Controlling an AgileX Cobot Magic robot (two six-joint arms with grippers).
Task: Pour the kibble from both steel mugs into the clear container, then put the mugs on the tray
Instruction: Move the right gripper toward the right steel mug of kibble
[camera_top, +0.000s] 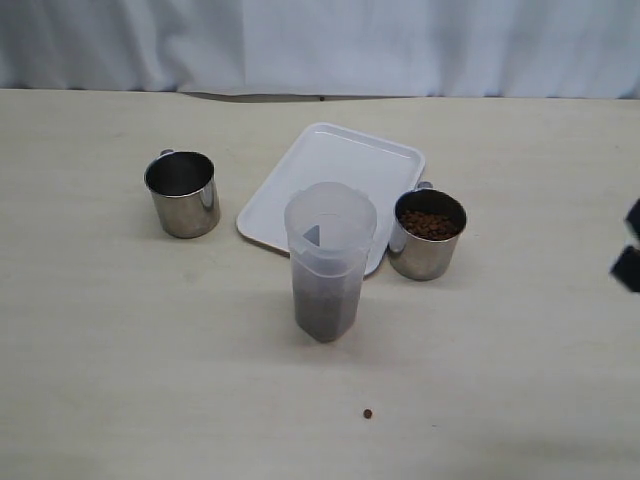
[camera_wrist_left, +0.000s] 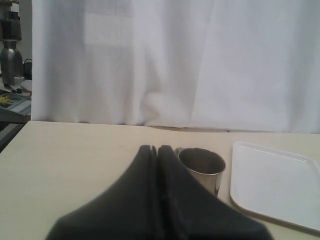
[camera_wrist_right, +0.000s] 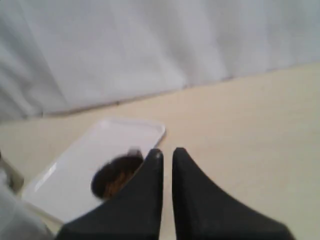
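Empty steel mug (camera_top: 182, 193) left of white tray (camera_top: 345, 165); kibble-filled mug (camera_top: 427, 233) right; clear container (camera_top: 329, 262) in front, empty.

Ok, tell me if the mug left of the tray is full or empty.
Empty: the mug stands upright, and its bare steel inside shows with nothing in it.

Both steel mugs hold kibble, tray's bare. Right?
Not quite: the exterior view shows the left steel mug empty; only the right steel mug holds kibble. The tray is bare.
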